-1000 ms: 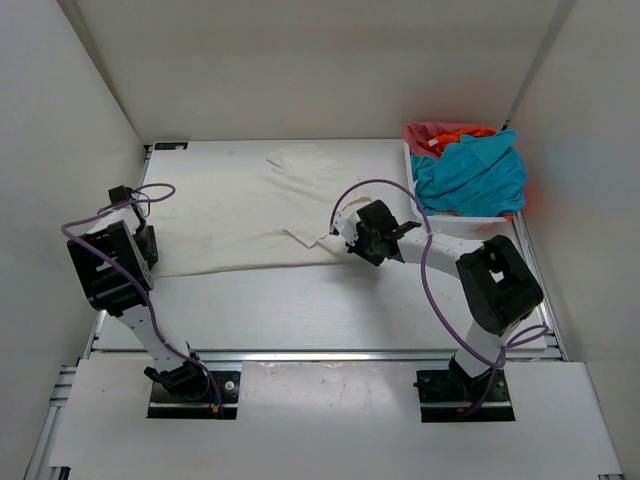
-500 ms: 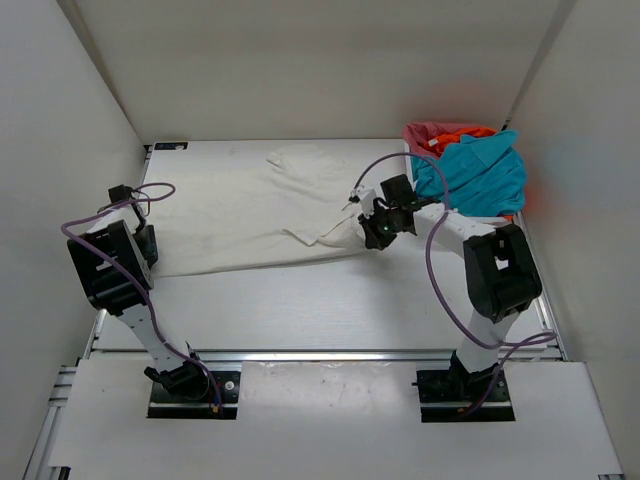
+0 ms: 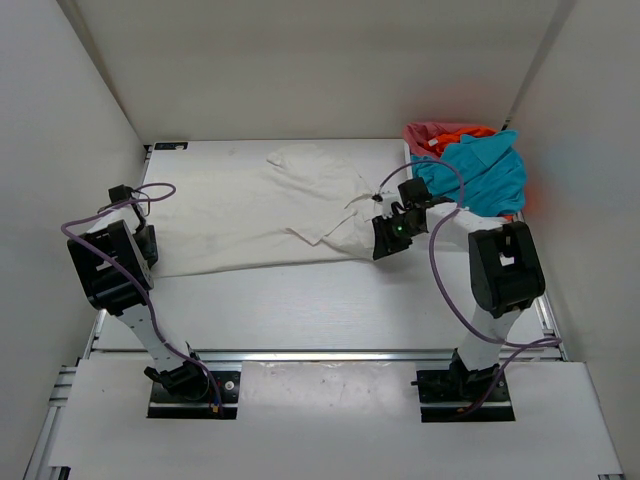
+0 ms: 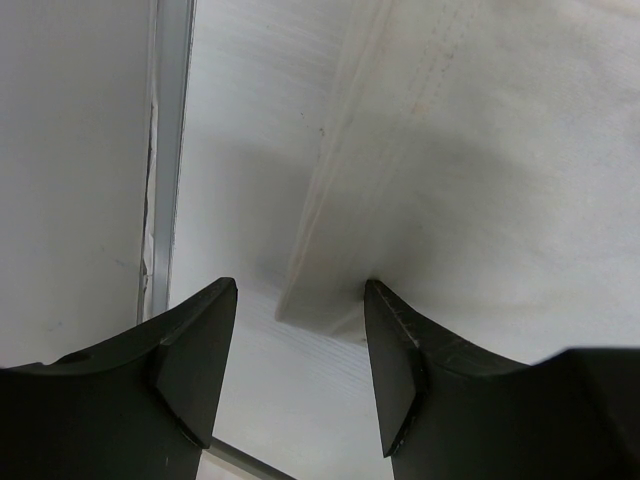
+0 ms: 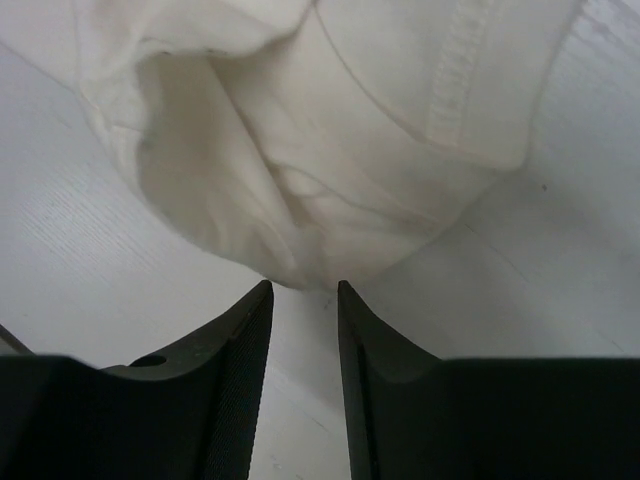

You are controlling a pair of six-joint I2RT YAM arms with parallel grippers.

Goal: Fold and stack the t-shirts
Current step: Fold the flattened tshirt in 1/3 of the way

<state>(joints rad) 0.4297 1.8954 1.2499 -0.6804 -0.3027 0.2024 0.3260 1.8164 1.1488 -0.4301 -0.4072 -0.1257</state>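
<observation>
Danger here: if the right end effector (image 5: 302, 290) closes now, it may nip just one layer of bunched hem and drag the white t-shirt (image 3: 260, 215) crooked. Its jaws stand narrow, holding nothing. The cloth lies just off the tips at 12 o'clock, spread over the counter (image 3: 300, 300). The left end effector (image 4: 300, 290), wide, straddles a corner.
</observation>
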